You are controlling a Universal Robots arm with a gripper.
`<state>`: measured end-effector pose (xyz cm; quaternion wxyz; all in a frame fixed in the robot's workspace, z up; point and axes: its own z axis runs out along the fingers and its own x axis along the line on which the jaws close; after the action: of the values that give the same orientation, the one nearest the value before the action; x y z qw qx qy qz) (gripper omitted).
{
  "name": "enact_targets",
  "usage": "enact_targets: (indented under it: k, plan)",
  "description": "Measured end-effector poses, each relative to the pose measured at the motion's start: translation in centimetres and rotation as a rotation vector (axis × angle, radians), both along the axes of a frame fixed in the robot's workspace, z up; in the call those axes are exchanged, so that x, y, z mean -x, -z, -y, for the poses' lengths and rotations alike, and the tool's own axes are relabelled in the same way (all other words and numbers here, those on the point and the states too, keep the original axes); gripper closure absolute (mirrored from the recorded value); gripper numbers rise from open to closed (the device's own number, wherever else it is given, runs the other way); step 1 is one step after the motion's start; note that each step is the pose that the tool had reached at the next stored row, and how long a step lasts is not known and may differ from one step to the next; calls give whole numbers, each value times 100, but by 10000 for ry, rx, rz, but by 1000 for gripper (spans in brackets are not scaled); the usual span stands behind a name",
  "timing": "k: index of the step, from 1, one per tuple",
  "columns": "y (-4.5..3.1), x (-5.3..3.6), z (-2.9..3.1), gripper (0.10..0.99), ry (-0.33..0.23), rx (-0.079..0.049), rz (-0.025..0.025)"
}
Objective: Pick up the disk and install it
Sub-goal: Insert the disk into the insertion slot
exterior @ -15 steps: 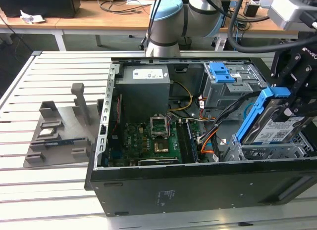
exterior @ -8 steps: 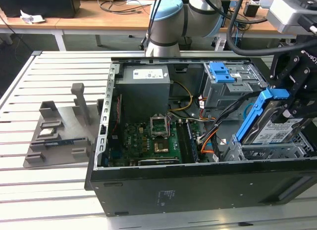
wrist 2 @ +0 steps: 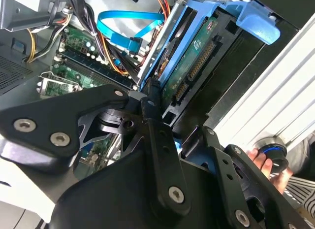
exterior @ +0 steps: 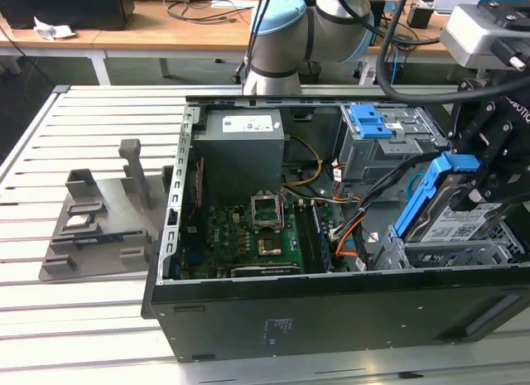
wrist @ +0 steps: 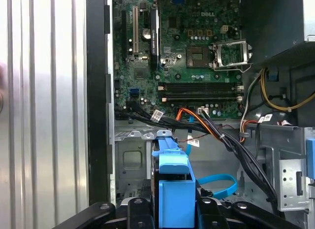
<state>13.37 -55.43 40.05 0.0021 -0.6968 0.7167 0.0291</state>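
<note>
A wide tabletop (exterior: 91,137) of pale metal slats carries everything. Behind it stands a wooden desk (exterior: 149,33) with loose cables. On the tabletop an open black computer case (exterior: 331,319) lies on its side. The grey and blue robot arm (exterior: 286,37) rises at the far side of the case. Inside the case a grey power supply (exterior: 242,145) sits beside a green motherboard (exterior: 248,236). At the exterior view's left a grey fixture (exterior: 99,219) rests on the slats, close beside the case.

The gripper (exterior: 483,180) hangs over the case's end at the exterior view's right. Its black fingers (wrist: 206,209) are closed onto the disk (exterior: 451,215), one on each side of the blue rail. The disk is tilted. Its long axis goes from the low end, at the grey drive cage (exterior: 447,254), up to the gripper. The labelled face is turned sideways, toward the exterior camera, and the green circuit board is in plain sight, as the second wrist view shows. I cannot tell if the low end touches the cage.
</note>
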Motion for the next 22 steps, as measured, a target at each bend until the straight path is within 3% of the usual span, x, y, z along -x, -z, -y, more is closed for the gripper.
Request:
enact_targets:
  k: [14, 22]
  plan:
    - [129, 0, 0, 722, 0, 1, 0]
    - [133, 0, 0, 710, 0, 2, 0]
